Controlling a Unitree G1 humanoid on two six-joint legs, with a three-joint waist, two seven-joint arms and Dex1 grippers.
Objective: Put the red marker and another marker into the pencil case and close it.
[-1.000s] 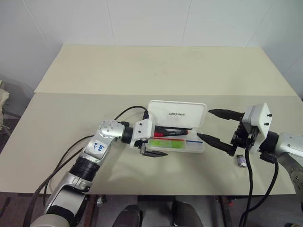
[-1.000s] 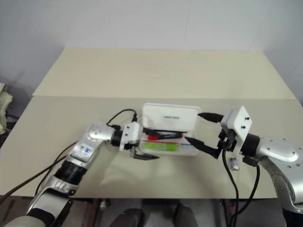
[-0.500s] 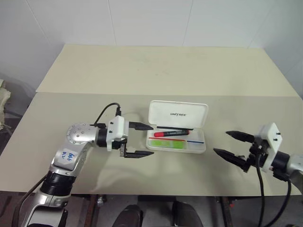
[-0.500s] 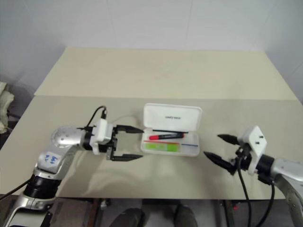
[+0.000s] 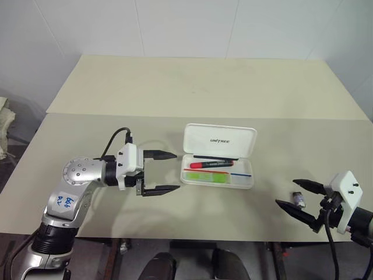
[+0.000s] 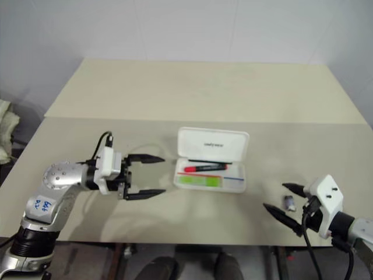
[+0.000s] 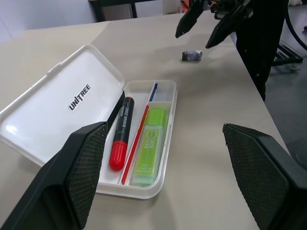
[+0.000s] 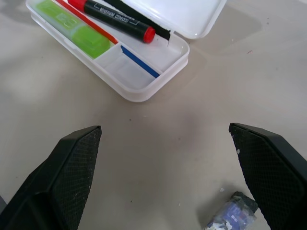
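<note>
On the near half of the beige table (image 5: 87,140), a little right of centre, the pencil case (image 5: 218,173) lies open, its white lid (image 5: 220,140) tipped back with dark "unitree" lettering on the inner face. The red marker (image 5: 213,165) rests in the tray along the hinge side, one half bright red, the other black. The light green highlighter (image 5: 204,176) lies parallel just in front of it, flat and pale, with a thin red stripe between the two and a short blue stripe toward the tray's right end. Both markers are inside the tray; the lid is not yet shut.

The print on the marker's barrel is too small to read. A small dark grey stub (image 5: 299,200) sits on the table well to the right of the case; what it is I cannot make out.

The left gripper (image 5: 168,172) hovers just left of the case, pointing at it, fingers spread wide, nothing between them and touching nothing. The right gripper (image 5: 296,196) hangs low near the table's front right edge, fingers likewise spread wide and empty, with the stub lying between the tips, untouched as far as I can see.
</note>
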